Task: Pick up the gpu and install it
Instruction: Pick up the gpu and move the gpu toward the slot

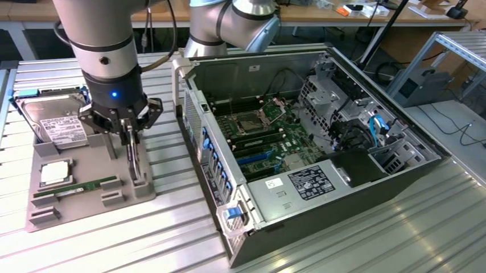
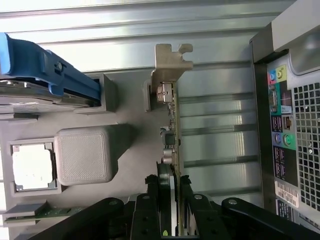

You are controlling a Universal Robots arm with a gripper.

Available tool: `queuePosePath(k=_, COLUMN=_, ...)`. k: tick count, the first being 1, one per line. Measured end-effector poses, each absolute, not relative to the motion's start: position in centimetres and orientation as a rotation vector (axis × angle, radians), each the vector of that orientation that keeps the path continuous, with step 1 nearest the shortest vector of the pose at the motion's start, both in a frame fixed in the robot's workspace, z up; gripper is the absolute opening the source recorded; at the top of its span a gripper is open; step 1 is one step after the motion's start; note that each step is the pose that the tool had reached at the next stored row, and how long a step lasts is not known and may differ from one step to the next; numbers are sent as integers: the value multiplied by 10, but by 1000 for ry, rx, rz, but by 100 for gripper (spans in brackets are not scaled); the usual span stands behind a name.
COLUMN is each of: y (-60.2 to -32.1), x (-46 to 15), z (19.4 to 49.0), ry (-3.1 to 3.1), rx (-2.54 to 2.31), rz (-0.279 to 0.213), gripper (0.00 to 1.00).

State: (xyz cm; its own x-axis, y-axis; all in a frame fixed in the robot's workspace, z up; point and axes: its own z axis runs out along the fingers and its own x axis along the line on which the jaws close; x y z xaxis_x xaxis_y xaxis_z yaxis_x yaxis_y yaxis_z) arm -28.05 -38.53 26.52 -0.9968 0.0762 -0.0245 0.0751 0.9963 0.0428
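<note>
**Gripper (image 2: pixel 172 184) pinches gpu (image 2: pixel 173 135) on edge**

Wrist cam: black fingers (image 2: pixel 162 187) press in on either side of the thin card, which stands on edge w/ its pale tan end bracket (image 2: pixel 171 60) at the end far from the jaws. The card sits at the rim of a grey parts tray (image 2: pixel 127 145). Also in the tray: a hard drive (image 2: pixel 30 97) in a blue caddy (image 2: pixel 45 70), a cpu (image 2: pixel 31 169) in a square recess, a plain grey block (image 2: pixel 82 155) betw. cpu and card, and a green memory stick (image 2: pixel 45 212). The tray lies on a ribbed metal table (image 2: pixel 215 145). Across a strip of that table, the pc case (image 2: pixel 300 115) shows its rear i/o ports (image 2: pixel 279 125) and vent grille (image 2: pixel 307 145).
</note>
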Motion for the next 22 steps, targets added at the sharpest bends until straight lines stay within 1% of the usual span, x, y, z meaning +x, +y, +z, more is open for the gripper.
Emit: queuePosePath(k=22, y=-385, x=-280, z=290, ry=3113, rx=118, rz=65, gripper=28)
